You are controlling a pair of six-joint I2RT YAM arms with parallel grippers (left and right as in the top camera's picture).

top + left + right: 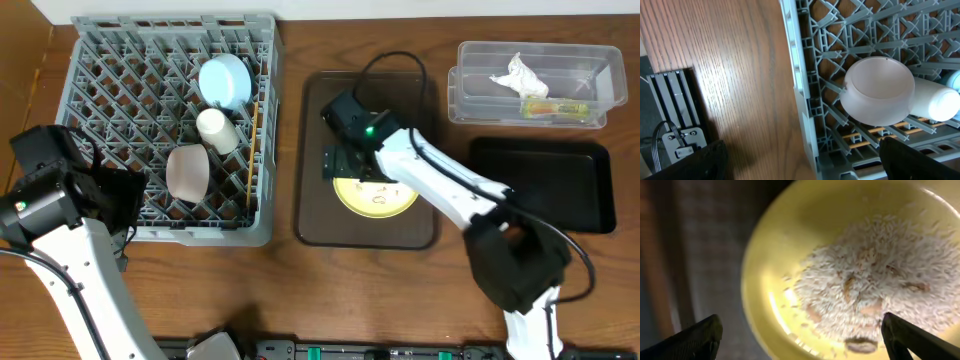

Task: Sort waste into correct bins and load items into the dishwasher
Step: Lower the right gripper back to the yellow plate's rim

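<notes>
The pale yellow plate (378,198) lies on the brown serving tray (318,225) and holds beige rice grains (875,287). My right gripper (345,160) (800,342) is open just above the plate's left edge, one finger off the rim and one over the rice. The grey dish rack (110,60) holds the light blue bowl (225,80), white cup (218,130), white bowl (186,172) (879,90) and chopsticks (251,150). My left gripper (105,200) (800,160) is open and empty over the rack's front left edge. The napkin (520,75) and wrapper (555,107) lie in the clear tub (460,95).
The flat black tray (545,180) sits at the right, just below the clear tub. The right arm's cable loops above the brown tray. Bare wooden table (730,65) lies left of the rack.
</notes>
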